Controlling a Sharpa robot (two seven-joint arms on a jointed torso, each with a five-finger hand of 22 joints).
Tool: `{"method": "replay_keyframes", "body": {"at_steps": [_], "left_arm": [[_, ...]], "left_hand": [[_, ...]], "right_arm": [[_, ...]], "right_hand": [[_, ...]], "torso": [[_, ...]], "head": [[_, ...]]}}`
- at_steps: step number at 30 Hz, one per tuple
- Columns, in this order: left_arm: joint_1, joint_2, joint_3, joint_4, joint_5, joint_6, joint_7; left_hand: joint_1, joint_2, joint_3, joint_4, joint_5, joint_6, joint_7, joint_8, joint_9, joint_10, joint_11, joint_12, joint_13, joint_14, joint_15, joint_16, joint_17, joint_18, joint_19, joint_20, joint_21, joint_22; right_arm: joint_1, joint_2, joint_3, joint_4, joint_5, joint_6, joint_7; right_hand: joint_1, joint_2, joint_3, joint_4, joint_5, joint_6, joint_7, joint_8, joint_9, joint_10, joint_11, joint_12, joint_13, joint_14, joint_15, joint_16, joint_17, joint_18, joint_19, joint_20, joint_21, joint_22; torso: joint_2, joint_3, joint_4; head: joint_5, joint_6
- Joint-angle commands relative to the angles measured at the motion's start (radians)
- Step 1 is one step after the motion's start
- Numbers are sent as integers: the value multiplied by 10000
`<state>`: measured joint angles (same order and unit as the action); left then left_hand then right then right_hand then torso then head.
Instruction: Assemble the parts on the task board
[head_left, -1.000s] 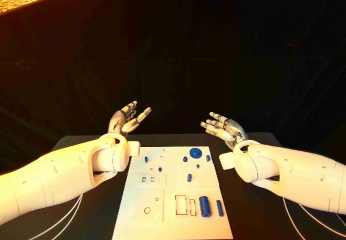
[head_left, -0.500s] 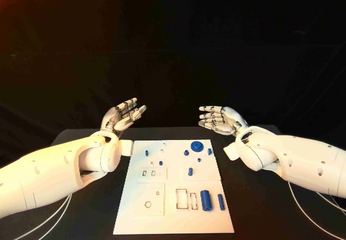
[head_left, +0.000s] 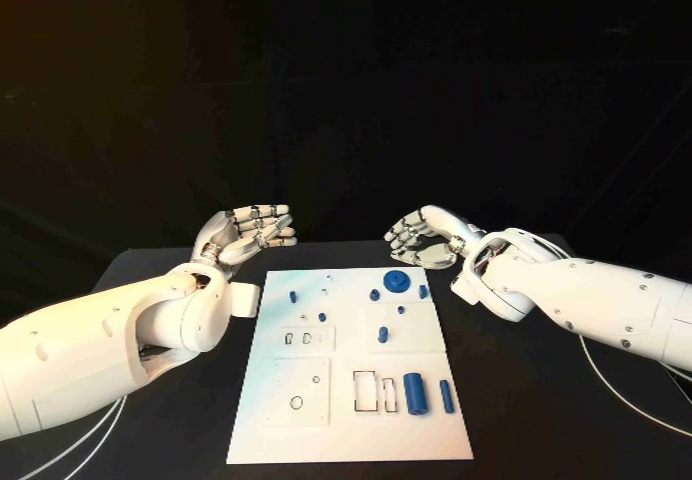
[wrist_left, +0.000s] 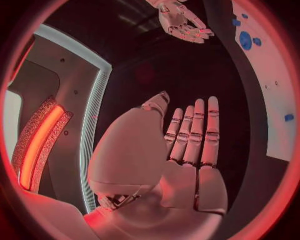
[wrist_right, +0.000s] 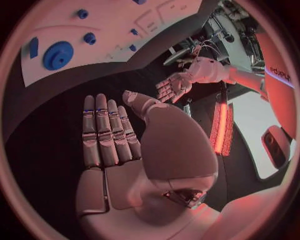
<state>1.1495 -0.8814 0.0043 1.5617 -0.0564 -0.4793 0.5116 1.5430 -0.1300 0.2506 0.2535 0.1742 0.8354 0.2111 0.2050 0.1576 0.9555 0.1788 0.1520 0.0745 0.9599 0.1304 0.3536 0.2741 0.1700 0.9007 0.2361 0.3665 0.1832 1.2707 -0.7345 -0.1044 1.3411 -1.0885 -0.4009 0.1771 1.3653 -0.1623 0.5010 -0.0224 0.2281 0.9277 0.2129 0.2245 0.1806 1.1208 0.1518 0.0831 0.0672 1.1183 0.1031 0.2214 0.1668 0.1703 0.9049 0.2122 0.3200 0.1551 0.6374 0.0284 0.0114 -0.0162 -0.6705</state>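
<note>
Since a second ago I see both hands tipped inward. The task board (head_left: 351, 440) lies mid-tabletop (head_left: 173, 420), parts (head_left: 414, 391) untouched (blue pieces). Left hand (head_left: 248, 233) and right hand (head_left: 427, 238) hover beyond it, fingers (wrist_left: 199, 131) straight, holding nothing.

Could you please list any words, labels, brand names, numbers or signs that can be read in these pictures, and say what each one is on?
Small dark lettering on my body, seen in the right wrist view: too small and bent to read.
Task board: outlines and slots, no writing that I can make out.
Blue parts, such as the round disc: no markings to be seen.
Left hand and right hand: no lettering to be seen.
</note>
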Motion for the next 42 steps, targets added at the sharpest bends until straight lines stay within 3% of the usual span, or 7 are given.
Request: {"method": "replay_keyframes", "body": {"at_steps": [1, 7, 10, 16, 21, 30, 42], "left_arm": [[25, -117, 37, 297, -389, 618, 52], [40, -486, 75, 1045, -238, 744, -136], [43, -577, 82, 1276, -187, 785, -185], [44, -598, 88, 1458, -151, 859, -244], [43, -574, 89, 1473, -143, 888, -257], [41, -506, 89, 1424, -131, 951, -275], [39, -484, 90, 1375, -115, 995, -295]], "left_hand": [[10, -128, 146, 14, -30, 124, 78, 84, 78, 228, -77, -25, -3, 280, -113, 517, 400, 113, 191, -131, 453, 256], [-168, -332, 523, 52, -37, 166, 22, 152, 258, 518, -188, -270, -18, 390, -319, 2169, 1550, 89, 270, -415, 2115, 1303], [-246, -407, 693, 59, -39, 145, 7, 162, 340, 588, -209, -376, -12, 211, -357, 2931, 2005, 85, 43, -470, 2993, 1895], [-326, -474, 871, 59, -43, 117, 3, 173, 428, 635, -219, -468, -3, 52, -378, 3571, 2316, 102, -203, -485, 3929, 2517], [-367, -513, 976, 46, -44, 91, -1, 174, 478, 656, -226, -510, 3, 17, -400, 4012, 2511, 111, -309, -502, 4537, 2906], [-392, -525, 1019, 46, -46, 72, 4, 170, 498, 650, -225, -531, 3, 6, -403, 4175, 2573, 114, -380, -503, 4755, 3047], [-400, -539, 1038, 39, -48, 48, 13, 161, 505, 641, -220, -543, 3, 3, -403, 4263, 2604, 115, -420, -502, 4866, 3119]], "right_arm": [[96, 61, 9, 28, -2491, 812, -1095], [215, 283, 12, 47, -4000, 1265, -1964], [226, 410, 11, -4, -4373, 1351, -2193], [231, 653, -1, -191, -4727, 1502, -2457], [229, 781, -13, -243, -4875, 1712, -2585], [218, 959, -47, -327, -5109, 2486, -2861], [139, 1098, -83, -446, -5217, 2877, -2989]], "right_hand": [[119, -146, -274, -106, -107, 744, -308, 200, 275, 1230, -401, -170, 42, 1529, -527, 547, 708, 106, 886, -516, 1310, 745], [-116, -636, -429, 226, -107, 839, -525, 18, 408, 1515, -660, -203, 171, 3235, -985, 1987, 2285, 118, 1876, -1059, 2943, 1771], [-149, -811, -322, 424, -101, 819, -527, -75, 476, 1328, -664, -208, 220, 3360, -1010, 2768, 3093, 105, 2018, -1143, 3390, 2106], [-185, -1058, -337, 804, -102, 704, -528, -194, 651, 659, -594, -176, 380, 3365, -984, 4477, 4517, 103, 2228, -1127, 4065, 2676], [-117, -1067, -495, 956, -108, 628, -536, -236, 749, 355, -579, -125, 460, 3462, -973, 6063, 5870, 41, 2477, -1092, 4717, 3410], [58, -1011, -855, 1213, -68, 514, -581, -270, 913, 11, -578, -68, 654, 3685, -943, 8784, 8294, -328, 3396, -1068, 6854, 6176], [154, -950, -951, 1381, -15, 549, -588, -239, 1013, 3, -580, 24, 778, 3785, -942, 9845, 9245, -510, 3817, -1040, 7854, 7491]], "torso": [[211, 82, 98], [448, 183, 169], [555, 235, 230], [690, 268, 303], [768, 280, 332], [881, 294, 384], [976, 354, 384]], "head": [[-66, 26], [-136, 68], [-150, 93], [-187, 96], [-219, 109], [-272, 99], [-252, 79]]}}
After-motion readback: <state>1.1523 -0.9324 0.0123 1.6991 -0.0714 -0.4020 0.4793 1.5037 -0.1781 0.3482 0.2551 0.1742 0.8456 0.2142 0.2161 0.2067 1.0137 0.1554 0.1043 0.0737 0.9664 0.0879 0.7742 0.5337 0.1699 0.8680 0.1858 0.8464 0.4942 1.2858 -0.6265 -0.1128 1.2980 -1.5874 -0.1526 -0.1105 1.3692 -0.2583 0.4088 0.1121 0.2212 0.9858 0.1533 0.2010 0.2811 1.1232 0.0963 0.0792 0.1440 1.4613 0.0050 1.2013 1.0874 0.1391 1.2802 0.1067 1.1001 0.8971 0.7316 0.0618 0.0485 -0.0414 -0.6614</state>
